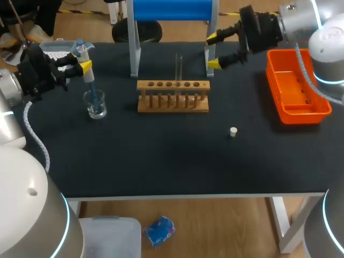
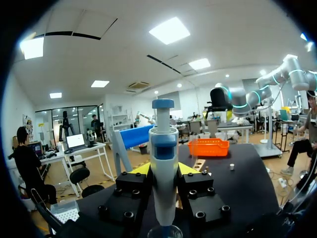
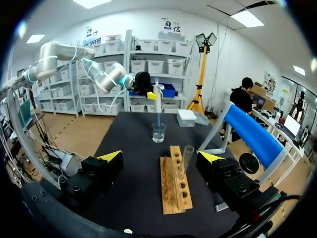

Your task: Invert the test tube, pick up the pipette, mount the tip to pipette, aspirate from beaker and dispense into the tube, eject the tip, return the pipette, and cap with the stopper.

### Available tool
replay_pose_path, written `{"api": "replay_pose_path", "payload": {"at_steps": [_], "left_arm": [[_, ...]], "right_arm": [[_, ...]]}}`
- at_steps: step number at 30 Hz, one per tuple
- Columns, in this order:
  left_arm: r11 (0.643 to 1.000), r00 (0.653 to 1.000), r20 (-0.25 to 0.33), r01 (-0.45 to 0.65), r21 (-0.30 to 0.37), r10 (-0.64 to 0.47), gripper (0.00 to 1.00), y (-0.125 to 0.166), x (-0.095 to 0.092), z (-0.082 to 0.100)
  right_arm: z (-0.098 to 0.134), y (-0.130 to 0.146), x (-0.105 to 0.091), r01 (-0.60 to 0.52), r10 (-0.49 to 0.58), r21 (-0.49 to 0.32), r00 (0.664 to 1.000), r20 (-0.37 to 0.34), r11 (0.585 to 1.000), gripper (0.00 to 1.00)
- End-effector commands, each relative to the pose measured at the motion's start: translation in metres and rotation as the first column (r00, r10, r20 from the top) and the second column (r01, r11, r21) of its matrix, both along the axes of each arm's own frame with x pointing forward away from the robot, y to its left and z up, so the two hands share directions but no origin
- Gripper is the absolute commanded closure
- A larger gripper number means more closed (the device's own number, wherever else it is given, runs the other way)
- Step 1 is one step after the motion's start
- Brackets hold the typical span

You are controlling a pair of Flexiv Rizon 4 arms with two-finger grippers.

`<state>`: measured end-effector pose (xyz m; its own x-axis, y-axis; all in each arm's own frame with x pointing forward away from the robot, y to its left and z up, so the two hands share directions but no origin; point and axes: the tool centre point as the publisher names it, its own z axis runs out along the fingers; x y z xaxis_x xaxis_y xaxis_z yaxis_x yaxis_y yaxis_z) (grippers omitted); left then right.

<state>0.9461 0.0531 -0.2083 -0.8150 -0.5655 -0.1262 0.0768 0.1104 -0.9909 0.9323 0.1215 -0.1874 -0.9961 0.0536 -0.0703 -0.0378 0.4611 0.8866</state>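
Note:
My left gripper (image 1: 81, 65) is shut on a white and blue pipette (image 1: 86, 67) held upright at the table's far left, its blue tip reaching down into a glass beaker (image 1: 95, 105). In the left wrist view the pipette (image 2: 163, 168) stands between the yellow-tipped fingers, with the beaker rim (image 2: 164, 231) just below. A clear test tube (image 1: 179, 67) stands upright in the wooden rack (image 1: 173, 97). The small white stopper (image 1: 233, 131) lies on the mat, right of the rack. My right gripper (image 1: 213, 51) hangs open behind the rack's right end, holding nothing; the tube (image 3: 186, 161) lies ahead of its fingers.
An orange tray (image 1: 296, 88) sits at the right edge. A blue-topped pipette stand (image 1: 172, 11) rises behind the rack. A tip box (image 1: 54, 49) rests at the far left corner behind my left arm. Open black mat spreads in front of the rack.

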Motion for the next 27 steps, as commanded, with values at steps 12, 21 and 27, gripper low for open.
{"api": "replay_pose_path", "payload": {"at_steps": [12, 21, 27], "left_arm": [[1.000, 1.000, 0.002, -0.003, 0.000, 0.003, 1.00, -0.001, 0.000, 0.000], [1.000, 1.000, 0.002, -0.003, 0.000, 0.003, 1.00, -0.001, 0.000, 0.000], [1.000, 1.000, 0.002, -0.003, 0.000, 0.003, 1.00, -0.001, 0.000, 0.000]], "right_arm": [[-0.024, 0.002, 0.009, 0.055, -0.054, -0.013, 0.996, 0.077, 0.998, 0.00], [-0.024, 0.002, 0.009, 0.055, -0.054, -0.013, 0.996, 0.077, 0.998, 0.00], [-0.036, 0.011, 0.026, -0.013, 0.014, -0.014, 0.997, 0.074, 1.000, 0.00]]}}
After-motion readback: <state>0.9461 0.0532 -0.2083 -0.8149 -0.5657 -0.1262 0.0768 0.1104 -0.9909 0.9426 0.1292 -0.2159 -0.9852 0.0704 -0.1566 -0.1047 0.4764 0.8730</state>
